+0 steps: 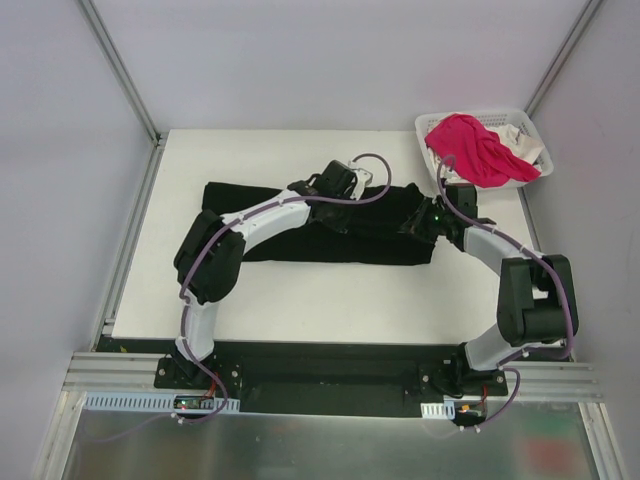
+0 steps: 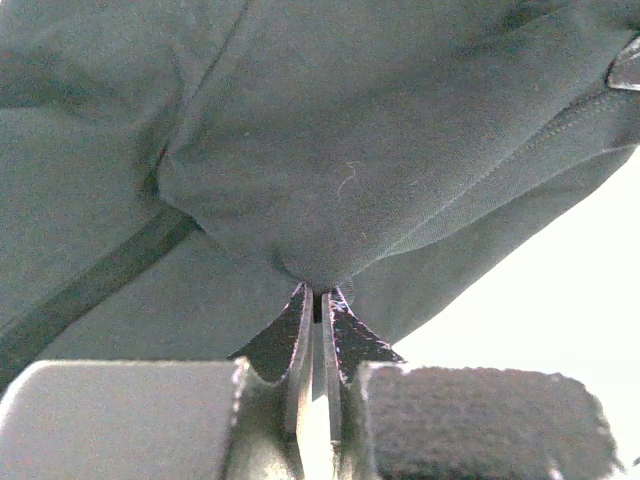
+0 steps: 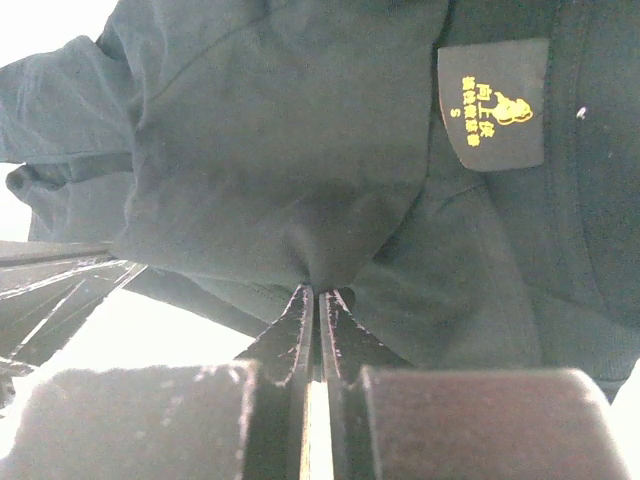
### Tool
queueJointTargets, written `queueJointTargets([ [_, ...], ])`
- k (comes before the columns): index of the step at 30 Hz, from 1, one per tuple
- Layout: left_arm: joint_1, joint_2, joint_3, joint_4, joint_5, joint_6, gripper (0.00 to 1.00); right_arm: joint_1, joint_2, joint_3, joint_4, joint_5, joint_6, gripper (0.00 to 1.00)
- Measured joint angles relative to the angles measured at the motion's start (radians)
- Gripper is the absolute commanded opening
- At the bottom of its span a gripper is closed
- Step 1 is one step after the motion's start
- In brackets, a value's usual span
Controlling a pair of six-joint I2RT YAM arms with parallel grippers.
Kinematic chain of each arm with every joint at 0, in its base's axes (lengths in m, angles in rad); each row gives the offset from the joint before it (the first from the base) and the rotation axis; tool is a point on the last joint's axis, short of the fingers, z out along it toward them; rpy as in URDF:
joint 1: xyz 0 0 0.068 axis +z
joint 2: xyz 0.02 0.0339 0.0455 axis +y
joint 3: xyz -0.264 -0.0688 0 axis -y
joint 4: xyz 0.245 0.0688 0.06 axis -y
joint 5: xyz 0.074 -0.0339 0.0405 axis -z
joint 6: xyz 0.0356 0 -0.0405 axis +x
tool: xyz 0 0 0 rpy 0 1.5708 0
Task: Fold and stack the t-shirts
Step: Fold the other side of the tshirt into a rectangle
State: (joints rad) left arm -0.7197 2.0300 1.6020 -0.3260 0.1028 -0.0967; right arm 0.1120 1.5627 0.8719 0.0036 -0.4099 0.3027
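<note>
The black t-shirt (image 1: 340, 250) lies across the desk (image 1: 300, 300), pinched twice.
The left hand (image 2: 318, 300) and the right hand (image 3: 318, 295) each clamp a bunched fold at their fingertips.

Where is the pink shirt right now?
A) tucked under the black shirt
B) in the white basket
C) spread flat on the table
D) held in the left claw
B: the pink shirt lies bunched inside the basket, off to the far right.

The basket (image 1: 475, 114) lies behind, right of the t-shirt (image 1: 330, 250).
</note>
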Motion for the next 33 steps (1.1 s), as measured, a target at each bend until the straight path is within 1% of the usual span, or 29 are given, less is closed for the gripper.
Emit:
queueJointTargets([
  [9,-0.001,-0.13,-0.104,0.0,0.001,0.0,0.0,0.017,-0.042,-0.037,-0.012,-0.021,0.0,0.01],
  [14,-0.002,-0.183,-0.149,-0.002,0.031,0.0,0.0,0.023,-0.084,-0.05,-0.029,-0.026,0.0,0.01],
  [18,-0.001,-0.188,-0.158,-0.013,0.072,0.004,0.0,0.024,-0.109,-0.06,-0.045,-0.026,0.0,0.01],
  [23,-0.001,-0.188,-0.158,-0.041,0.149,0.008,0.0,0.024,-0.113,-0.075,-0.065,-0.024,0.0,0.02],
  [28,-0.001,-0.186,-0.158,-0.076,0.193,0.011,0.0,0.028,-0.113,-0.076,-0.072,-0.024,0.0,0.02],
  [30,-0.001,-0.186,-0.158,-0.082,0.204,0.012,0.01,0.031,-0.113,-0.076,-0.076,-0.025,0.0,0.08],
  [31,-0.001,-0.186,-0.158,-0.083,0.207,0.012,0.04,0.032,-0.113,-0.076,-0.076,-0.024,0.0,0.13],
  [32,-0.001,-0.186,-0.158,-0.084,0.21,0.014,0.04,0.033,-0.113,-0.077,-0.076,-0.024,0.0,0.18],
  [33,-0.001,-0.186,-0.158,-0.084,0.211,0.018,0.07,0.034,-0.113,-0.079,-0.077,-0.024,0.0,0.21],
])
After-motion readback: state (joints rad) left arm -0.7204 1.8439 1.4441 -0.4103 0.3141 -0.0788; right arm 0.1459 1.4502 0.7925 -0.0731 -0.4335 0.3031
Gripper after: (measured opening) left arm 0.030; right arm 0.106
